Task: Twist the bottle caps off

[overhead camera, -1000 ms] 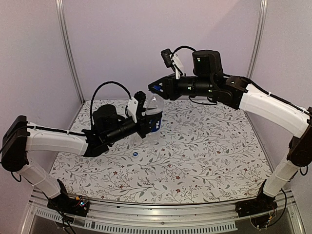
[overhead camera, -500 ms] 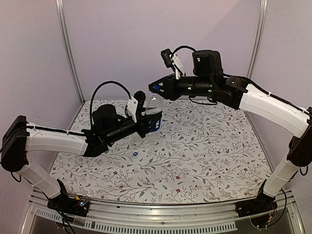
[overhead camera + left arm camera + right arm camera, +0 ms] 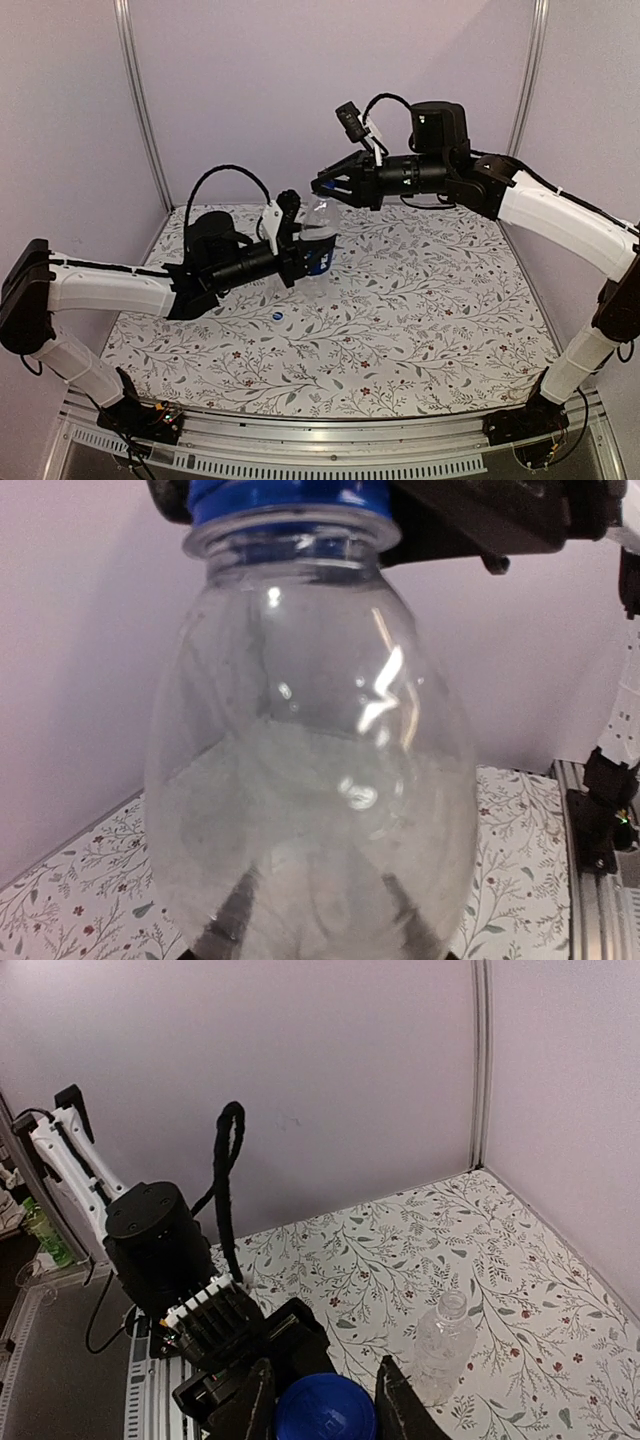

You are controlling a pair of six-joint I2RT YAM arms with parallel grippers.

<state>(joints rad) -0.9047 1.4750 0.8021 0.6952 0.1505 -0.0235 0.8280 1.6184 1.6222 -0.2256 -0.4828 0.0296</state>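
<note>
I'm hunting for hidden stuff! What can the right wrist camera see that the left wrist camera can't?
Only the right wrist camera shows a second bottle, capless, standing on the table, plus the left arm from above. Only the left wrist camera shows the held bottle, its clear body filling the picture. Both show the blue cap with the right hand gripping it.

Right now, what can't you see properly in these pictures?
- Left wrist view: the bottle blurs the left hand; the top edge cuts its cap.
- Right wrist view: the bottom edge cuts the right hand.
- Top view: the label has words too small to read.
</note>
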